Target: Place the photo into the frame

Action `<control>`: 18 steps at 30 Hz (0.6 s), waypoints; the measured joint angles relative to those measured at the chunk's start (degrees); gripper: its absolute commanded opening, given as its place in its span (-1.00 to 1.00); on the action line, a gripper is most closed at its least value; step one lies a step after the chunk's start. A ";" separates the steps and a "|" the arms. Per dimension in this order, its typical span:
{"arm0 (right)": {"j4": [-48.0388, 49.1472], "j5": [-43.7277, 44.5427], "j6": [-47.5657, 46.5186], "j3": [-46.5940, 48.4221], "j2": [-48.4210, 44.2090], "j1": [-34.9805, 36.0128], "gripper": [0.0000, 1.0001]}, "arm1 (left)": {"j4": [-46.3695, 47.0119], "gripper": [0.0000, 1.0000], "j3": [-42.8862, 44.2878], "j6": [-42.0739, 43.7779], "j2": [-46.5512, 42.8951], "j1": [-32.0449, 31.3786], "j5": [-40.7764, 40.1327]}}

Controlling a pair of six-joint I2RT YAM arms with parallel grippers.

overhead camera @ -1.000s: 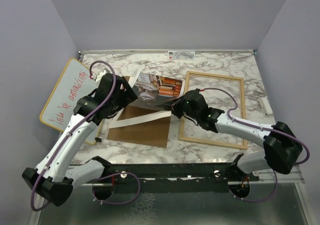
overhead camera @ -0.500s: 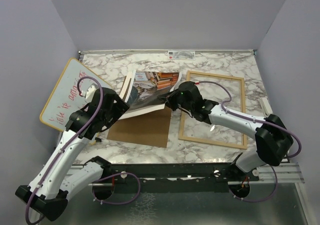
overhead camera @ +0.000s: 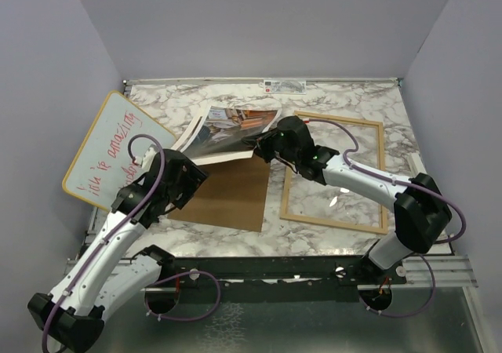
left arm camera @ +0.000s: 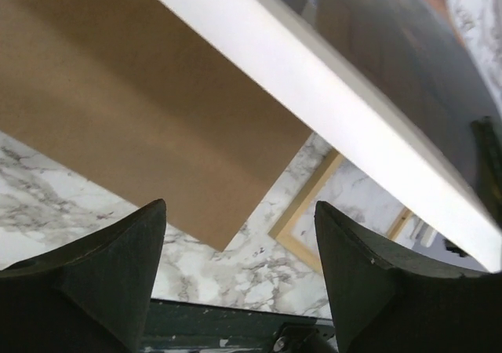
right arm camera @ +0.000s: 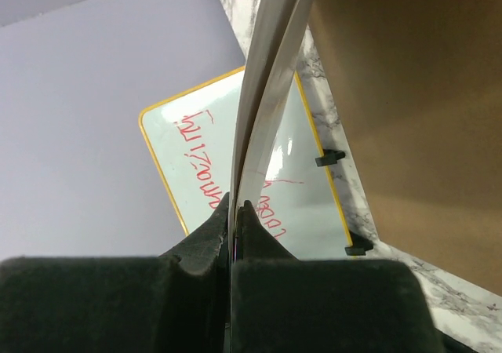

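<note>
step: transfer; photo (overhead camera: 231, 129) is off the table, not yet in the frame (overhead camera: 336, 223)
photo: just left of the frame's far-left corner, tilted, print side up, bowed along its length
right gripper (right arm camera: 234, 212): jaws pinched tight on the photo's edge, on the side nearest the frame
left gripper (left arm camera: 239, 235): jaws apart, nothing between them, raised and well left of the frame, in front of the photo's near edge
backing board (overhead camera: 223, 200): flat, just left of the frame, below the photo
frame state: lying flat, pane bare
next: grip the photo's near edge with the left gripper, then carry the photo right until it sits over the frame, level it, square it to the rim, lower it
risk: single-edge pinch on limp paper, so the free end likely sags and catches the frame's left rail; left gripper could support it
</note>
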 measured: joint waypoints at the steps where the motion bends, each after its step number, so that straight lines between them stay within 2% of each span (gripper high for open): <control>1: 0.00 -0.22 0.13 0.00 0.00 -0.15 -0.99 | 0.87 0.57 -0.02 -0.48 -0.26 0.00 -0.11; 6: -0.02 -1.51 1.03 0.00 0.11 -0.26 -0.99 | 6.43 0.54 -0.02 -2.54 -4.17 0.00 -2.25; 11: -0.04 -2.21 1.66 0.00 0.11 -0.63 -0.99 | 11.02 0.31 -0.59 -4.46 -6.56 0.02 -3.80; 18: -0.02 -2.36 2.51 0.00 0.11 -0.98 -0.99 | 14.29 0.15 -4.59 -6.93 -5.64 0.02 -3.58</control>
